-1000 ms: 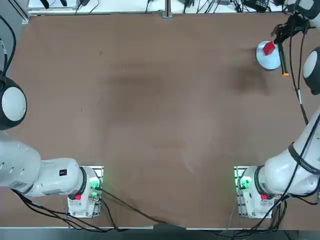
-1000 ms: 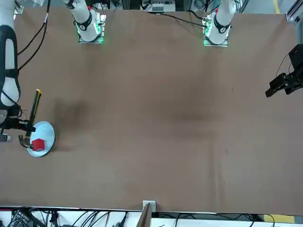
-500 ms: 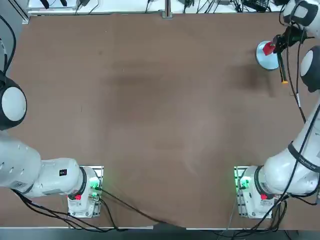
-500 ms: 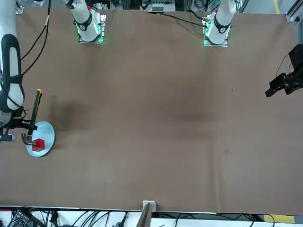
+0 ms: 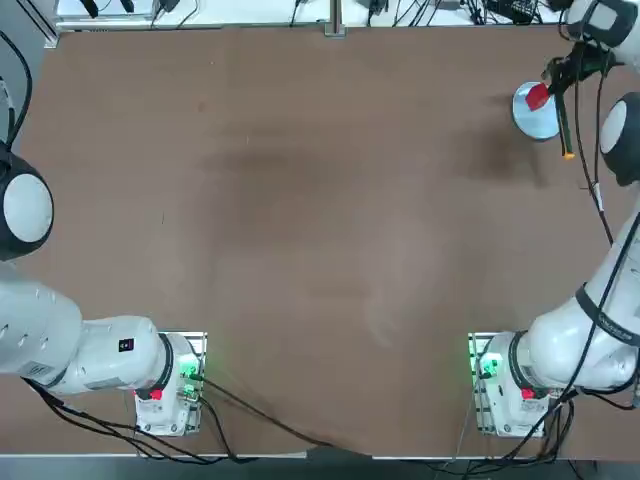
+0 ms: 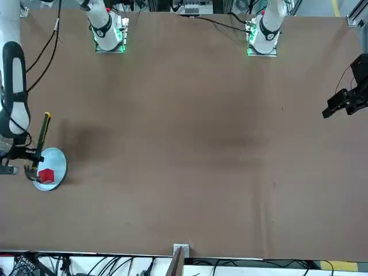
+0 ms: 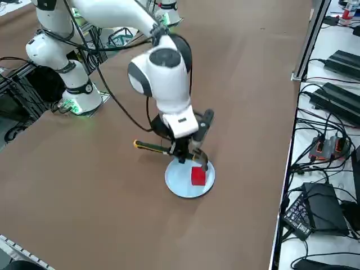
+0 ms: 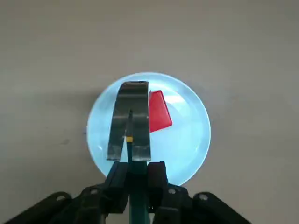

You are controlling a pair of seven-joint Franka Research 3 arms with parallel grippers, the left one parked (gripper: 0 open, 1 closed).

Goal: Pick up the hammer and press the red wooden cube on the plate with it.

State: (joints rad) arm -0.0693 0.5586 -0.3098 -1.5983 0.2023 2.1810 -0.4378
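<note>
The right arm [image 7: 160, 67] is being held stretched out from its base toward the far right corner of the table, its white forearm sloping downward and its wrist bent so that the hand is being pointed down at the tabletop. The right gripper [image 8: 135, 175] is being kept low over the surface, its two dark fingers [image 8: 117, 179] being pressed together on the thin handle of the hammer [image 8: 130, 122], with the handle being carried roughly level and the metal head being held out just beyond the fingertips.
</note>
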